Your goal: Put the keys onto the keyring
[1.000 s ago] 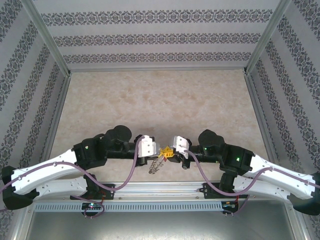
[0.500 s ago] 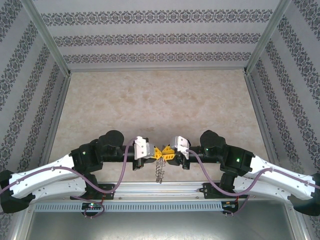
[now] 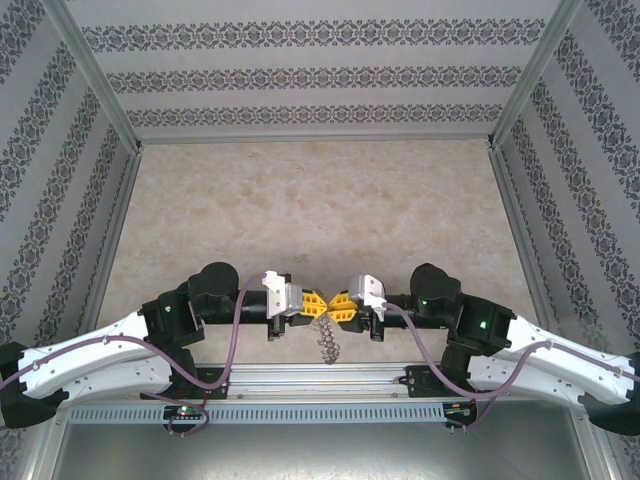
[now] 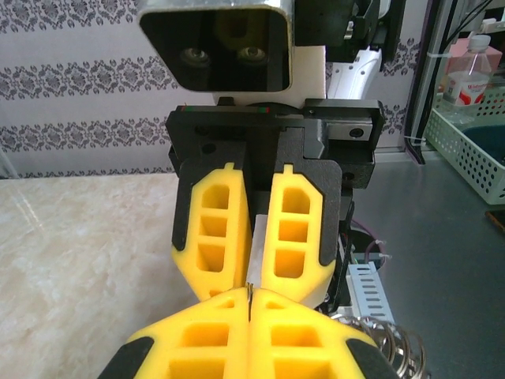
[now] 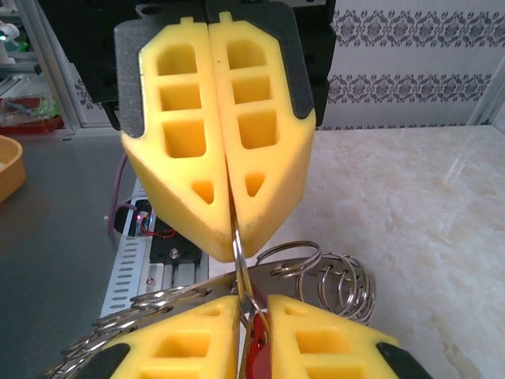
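Your two arms meet nose to nose above the near edge of the pale marbled worktop (image 3: 320,200), so everything turns on the line between the fingertips. The right gripper (image 3: 338,303) has its yellow foam fingers (image 5: 316,347) part open around the small key with the bright red head (image 5: 256,359). In its wrist view you see the red head between them, and a thin silver strip (image 5: 237,260) rises from it into the tips of the left gripper (image 5: 230,245).

The left gripper is pressed together, pinching thin metal that I take for the wire of the thin metal keyring strung with many small silvery rings (image 3: 328,342). Whether the strip is the key's blade or the ring's wire, you cannot tell here.

The key lies just ahead of the left fingertips, touching or all but touching. Its long axis runs along the line joining the two grippers, left to right across the worktop. The head is toward the right arm, and the blade, by my judgement, points at the left.

The keyring's bunch hangs below the meeting point like a chain, long axis downward. Neither arm is nearer; both are on the work. The next move likely calls for a slide along that shared axis, without twist.
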You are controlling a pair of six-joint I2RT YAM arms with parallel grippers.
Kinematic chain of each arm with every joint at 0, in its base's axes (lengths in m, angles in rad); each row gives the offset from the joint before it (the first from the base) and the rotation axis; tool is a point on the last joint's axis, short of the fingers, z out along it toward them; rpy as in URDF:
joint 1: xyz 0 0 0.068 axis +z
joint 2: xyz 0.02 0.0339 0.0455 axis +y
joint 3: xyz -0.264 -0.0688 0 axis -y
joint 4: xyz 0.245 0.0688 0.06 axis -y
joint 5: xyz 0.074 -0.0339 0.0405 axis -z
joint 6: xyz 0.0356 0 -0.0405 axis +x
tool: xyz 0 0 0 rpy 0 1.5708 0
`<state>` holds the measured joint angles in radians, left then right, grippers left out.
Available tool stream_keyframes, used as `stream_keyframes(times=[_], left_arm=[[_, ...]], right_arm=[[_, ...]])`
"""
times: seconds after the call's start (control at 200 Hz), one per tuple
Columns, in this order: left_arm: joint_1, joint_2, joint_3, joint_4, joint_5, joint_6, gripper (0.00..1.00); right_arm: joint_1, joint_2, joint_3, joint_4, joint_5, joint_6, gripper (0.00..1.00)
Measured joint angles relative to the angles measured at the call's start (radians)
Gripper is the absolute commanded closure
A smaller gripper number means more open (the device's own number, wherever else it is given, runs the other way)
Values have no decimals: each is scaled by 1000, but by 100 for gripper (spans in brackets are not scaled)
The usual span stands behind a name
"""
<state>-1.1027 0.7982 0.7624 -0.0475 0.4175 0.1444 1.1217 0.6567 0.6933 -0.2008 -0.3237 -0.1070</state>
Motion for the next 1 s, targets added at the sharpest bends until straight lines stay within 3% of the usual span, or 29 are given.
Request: stream_keyframes(times=[0.33,0.5,0.734,0.854,0.999], left_arm=[[0,0,-8,19,10,-4,100],[0,0,-8,19,13,-4,100],[0,0,-5,3,12,1,100],[-2,22,46,-79,-13,28,77],[-2,68,164,-242,-71,74,70]], right_arm=[[0,-13,-9,26,-10,0,82],[0,-4,-10,35,-26,1,100],[0,-10,-14,34,-31,-4,100],[0,-11,-15,31,-19,-4,100],[0,-13,-15,-5,1,-5,100]])
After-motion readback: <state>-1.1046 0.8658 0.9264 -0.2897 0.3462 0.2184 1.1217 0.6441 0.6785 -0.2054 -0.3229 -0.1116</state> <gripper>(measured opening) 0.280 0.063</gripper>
